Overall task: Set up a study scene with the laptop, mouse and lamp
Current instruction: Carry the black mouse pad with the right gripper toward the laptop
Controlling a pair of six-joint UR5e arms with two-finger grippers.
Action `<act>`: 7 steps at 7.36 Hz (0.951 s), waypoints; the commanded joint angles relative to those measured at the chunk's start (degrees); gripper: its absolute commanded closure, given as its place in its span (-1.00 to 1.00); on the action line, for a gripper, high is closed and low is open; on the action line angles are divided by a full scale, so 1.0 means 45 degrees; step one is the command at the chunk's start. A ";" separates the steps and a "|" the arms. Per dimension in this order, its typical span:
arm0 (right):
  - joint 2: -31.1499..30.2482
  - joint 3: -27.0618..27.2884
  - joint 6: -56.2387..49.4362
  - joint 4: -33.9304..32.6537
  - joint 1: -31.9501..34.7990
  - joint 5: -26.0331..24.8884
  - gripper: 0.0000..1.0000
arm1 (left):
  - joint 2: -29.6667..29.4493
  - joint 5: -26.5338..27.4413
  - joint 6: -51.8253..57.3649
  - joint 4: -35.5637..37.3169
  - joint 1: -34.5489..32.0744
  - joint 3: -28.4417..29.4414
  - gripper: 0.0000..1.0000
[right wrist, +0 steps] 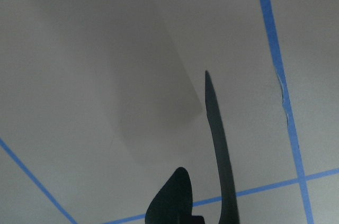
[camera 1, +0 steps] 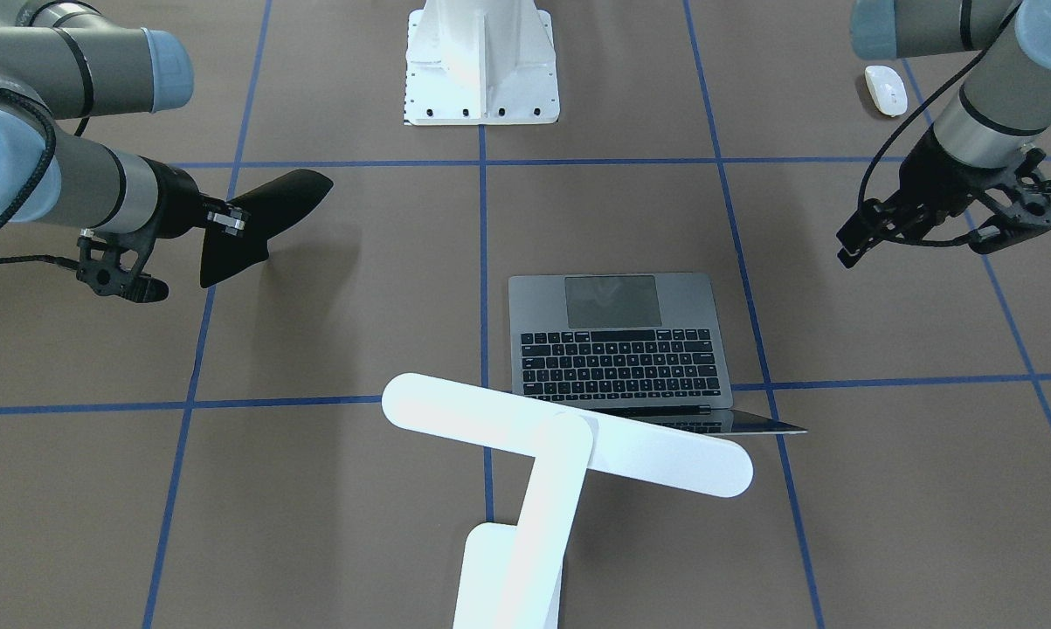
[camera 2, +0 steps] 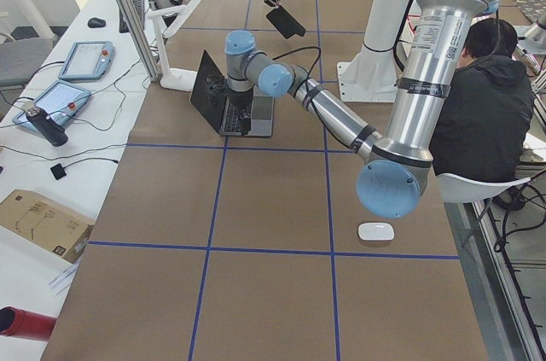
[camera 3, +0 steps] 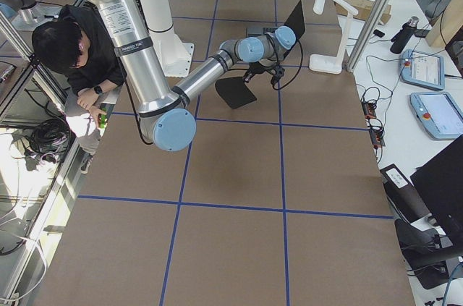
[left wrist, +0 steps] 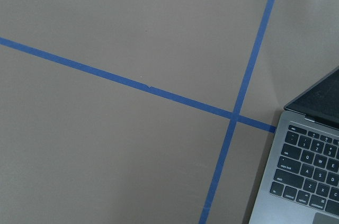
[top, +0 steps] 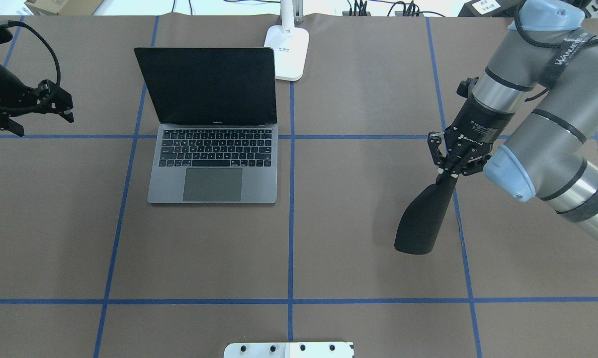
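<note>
The laptop [top: 213, 169] is set open on the table [top: 368, 99], left of centre, its screen towards the far side. The lamp [camera 1: 569, 437] is stood at the far edge, just right of the screen. The mouse [camera 1: 886, 90] is seen at the near left, well apart. A black mat [top: 423, 219] is pinched by the right gripper [top: 450, 174] over the right side. The left gripper [top: 46, 126] is held wide apart, with nothing in it, left of the laptop.

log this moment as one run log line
right gripper: shut on black mat | left gripper: open, empty | laptop: open | lamp: behind laptop | mouse: ungrasped
</note>
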 commanded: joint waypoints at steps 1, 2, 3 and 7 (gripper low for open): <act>0.0782 -0.1999 0.0598 0.2308 -0.0046 -0.0059 1.00 | -0.0056 0.0015 0.0040 0.0019 -0.0005 0.0023 -1.00; 0.1521 -0.3364 0.1414 0.4180 -0.0336 -0.0059 1.00 | -0.0056 0.0015 -0.0017 0.0019 -0.0005 0.0023 -1.00; 0.2012 -0.4750 0.1964 0.6248 -0.0629 -0.0078 1.00 | -0.0037 0.0015 0.0040 0.0019 -0.0005 0.0062 -1.00; 0.3420 -0.6170 0.1969 0.8261 -0.1567 -0.1227 1.00 | -0.0076 0.0015 0.0041 -0.0137 -0.0005 0.0646 -1.00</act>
